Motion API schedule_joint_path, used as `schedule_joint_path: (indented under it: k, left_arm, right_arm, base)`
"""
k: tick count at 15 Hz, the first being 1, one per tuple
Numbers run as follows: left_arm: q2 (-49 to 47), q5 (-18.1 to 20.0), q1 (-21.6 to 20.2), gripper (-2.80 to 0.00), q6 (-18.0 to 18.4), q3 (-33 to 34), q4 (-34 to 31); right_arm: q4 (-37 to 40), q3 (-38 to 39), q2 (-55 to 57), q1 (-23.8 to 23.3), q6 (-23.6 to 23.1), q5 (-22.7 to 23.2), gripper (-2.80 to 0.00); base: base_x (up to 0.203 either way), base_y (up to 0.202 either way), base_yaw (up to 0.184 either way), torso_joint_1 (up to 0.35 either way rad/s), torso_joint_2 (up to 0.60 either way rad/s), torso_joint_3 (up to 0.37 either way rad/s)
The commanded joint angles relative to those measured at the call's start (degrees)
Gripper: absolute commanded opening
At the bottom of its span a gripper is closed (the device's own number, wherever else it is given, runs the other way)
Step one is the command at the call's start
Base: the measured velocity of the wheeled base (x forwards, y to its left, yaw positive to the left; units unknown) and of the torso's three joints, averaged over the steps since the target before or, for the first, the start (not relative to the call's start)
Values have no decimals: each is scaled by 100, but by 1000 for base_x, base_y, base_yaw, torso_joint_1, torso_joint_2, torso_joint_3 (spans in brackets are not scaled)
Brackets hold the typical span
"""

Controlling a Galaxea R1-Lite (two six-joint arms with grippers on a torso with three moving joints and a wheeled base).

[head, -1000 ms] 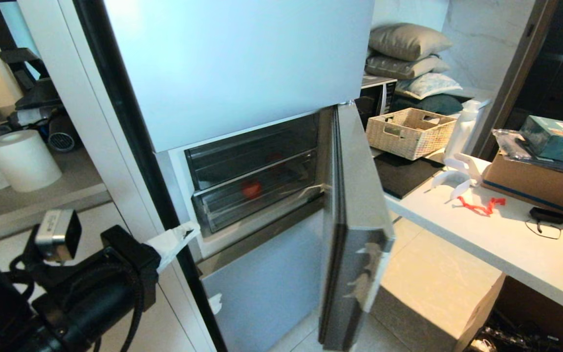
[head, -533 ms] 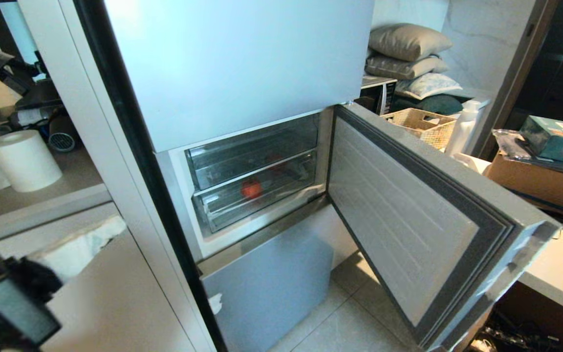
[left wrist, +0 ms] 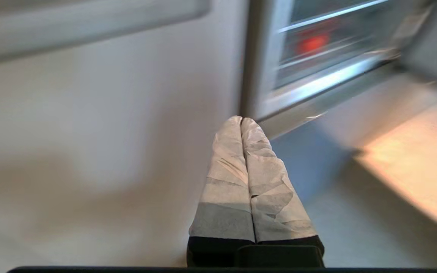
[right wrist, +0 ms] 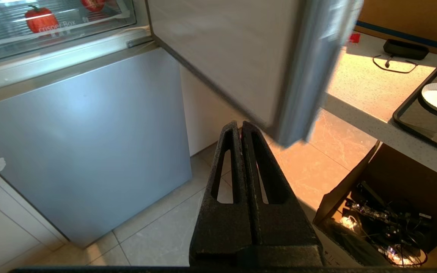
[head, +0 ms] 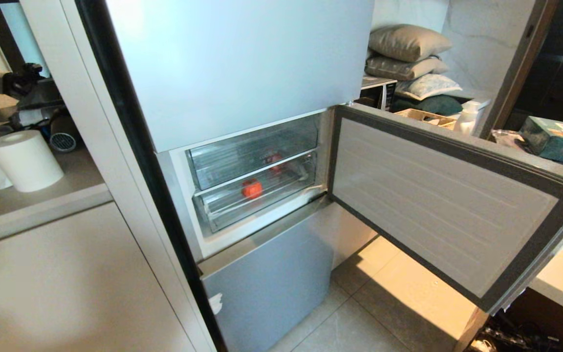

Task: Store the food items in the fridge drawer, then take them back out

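Left wrist view shows the left gripper (left wrist: 242, 120) with its two white-taped fingers (left wrist: 226, 178) pressed together, nothing between them, held low in front of a beige cabinet front (left wrist: 101, 125) beside the fridge (head: 242, 63). Right wrist view shows the right gripper (right wrist: 240, 127) with its black fingers (right wrist: 224, 197) likewise closed flat on each other and empty, pointing about level above the tiled floor (right wrist: 157, 235) below the swung-out middle door (head: 438, 200). Neither gripper appears in the head view.

Beyond them, the middle compartment of the fridge stands open. Two clear bins sit inside, one above the other. The fridge drawer (head: 257, 203) is the lower one, pushed in, and a red bell pepper (head: 251, 188) lies inside it, towards the left of its middle. A second red item (head: 274, 160) shows further back in the lower bin. To the right of the door lies a counter (right wrist: 359, 94) with a dark tray (right wrist: 406, 113) of white dishes, and an open cardboard box (right wrist: 378, 182) of cables sits under it.
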State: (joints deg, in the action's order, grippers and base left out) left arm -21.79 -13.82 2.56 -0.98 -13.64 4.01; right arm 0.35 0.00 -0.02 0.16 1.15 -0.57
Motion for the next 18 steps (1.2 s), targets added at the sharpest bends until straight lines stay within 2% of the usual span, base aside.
schedule_joint_path:
  k: [1,2,3,5,6,7,8,18]
  left_arm:
    - [1023,814,-445,-280,363,890,-60]
    - [1469,1216,-372,-280,635,1040,-280]
    - [1834,1454,-327,-280,826,1125,-448]
    - [2231,1574,-282,-280,917,1222,-558]
    - [2175,1511,-264,-280,758,1271,-603]
    - [2170,1417,-259,-280,390,1276,-615]
    - [2170,1375,-256,-280,170,1285,-613]
    - [2170,1374,-260,-280,140,1283,-615]
  right_arm:
    - [0,0,2,2,-1,5,-280]
    - [0,0,2,2,6,-4,-280]
    - [0,0,2,2,8,2,-280]
    - [0,0,2,2,0,5,-280]
    - [0,0,2,2,8,-4,-280]
    - [0,0,2,2,9,-4,-280]
    - [0,0,2,2,8,-4,-280]
    - [0,0,5,2,17,-31,-280]
  base:
    - [0,0,0,0,0,0]
    - [0,0,0,0,0,0]
    - [0,0,0,0,0,0]
    - [0,0,0,0,0,0]
    - [0,0,0,0,0,0]
    - [0,0,0,0,0,0]
    - [0,0,0,0,0,0]
    - [0,0,0,0,0,0]
